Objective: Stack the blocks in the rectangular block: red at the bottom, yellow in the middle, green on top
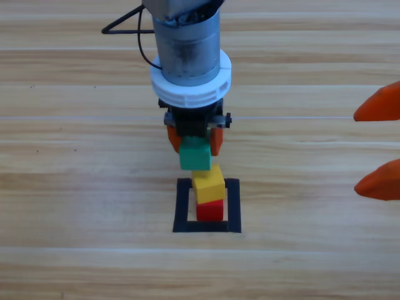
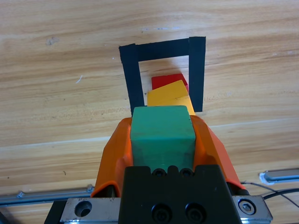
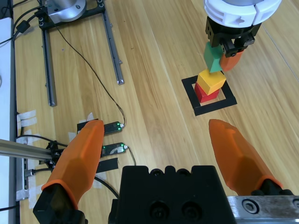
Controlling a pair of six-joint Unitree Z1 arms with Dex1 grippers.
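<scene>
The red cube (image 1: 210, 210) sits inside the black tape rectangle (image 1: 182, 206), with the yellow cube (image 1: 208, 183) resting on top of it, turned slightly askew. My left gripper (image 1: 195, 142) is shut on the green cube (image 1: 194, 154) and holds it in the air just above and behind the yellow cube. In the left wrist view the green cube (image 2: 162, 133) fills the space between the orange jaws, with the yellow cube (image 2: 170, 95), red cube (image 2: 168, 80) and tape rectangle (image 2: 135, 79) beyond. My right gripper (image 1: 377, 144) waits open at the right edge.
In the right wrist view, metal rails (image 3: 111, 44), black cables (image 3: 88, 65) and small electronic modules (image 3: 112, 127) lie on the table far from the tape rectangle (image 3: 192, 95). The left arm's grey body (image 1: 187, 44) hangs over the table behind the stack.
</scene>
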